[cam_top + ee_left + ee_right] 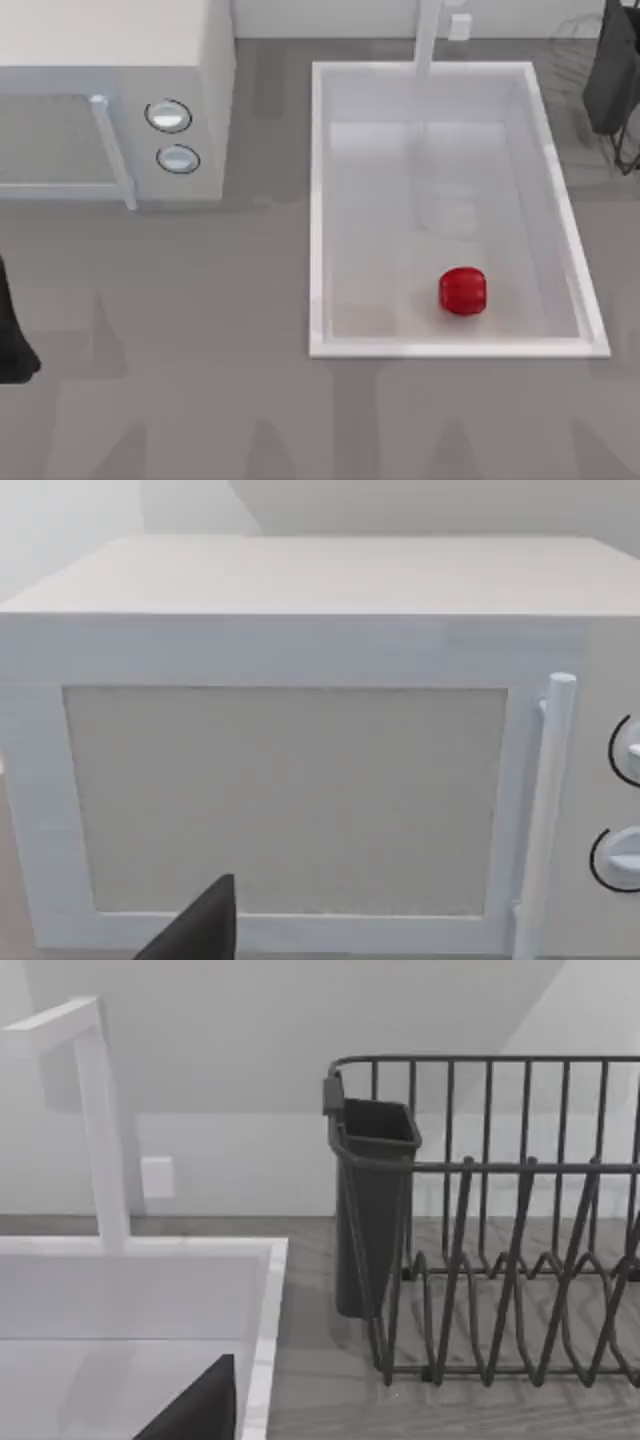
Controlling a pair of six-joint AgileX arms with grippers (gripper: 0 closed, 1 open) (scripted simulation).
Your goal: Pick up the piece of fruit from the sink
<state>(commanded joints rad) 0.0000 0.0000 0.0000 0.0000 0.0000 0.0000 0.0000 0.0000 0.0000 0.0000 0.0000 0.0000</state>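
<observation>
Fruit (463, 291) lay near the sink's (316, 200) front wall, untouched, while I could not tell either gripper's state; being round and glossy, it risked rolling off if the fingers closed off-centre.

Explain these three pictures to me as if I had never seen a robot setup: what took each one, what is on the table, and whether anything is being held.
This is a simulated two-armed robot at a table. The top view looks straight down: a white microwave at the left, a white sink at the right with a red fruit lying on its floor near the front edge. The other two pictures come from cameras on the arms' wrists. The left one faces the microwave door; the right one faces the faucet and a dark dish rack. Nothing is held; the fruit lies untouched.
</observation>
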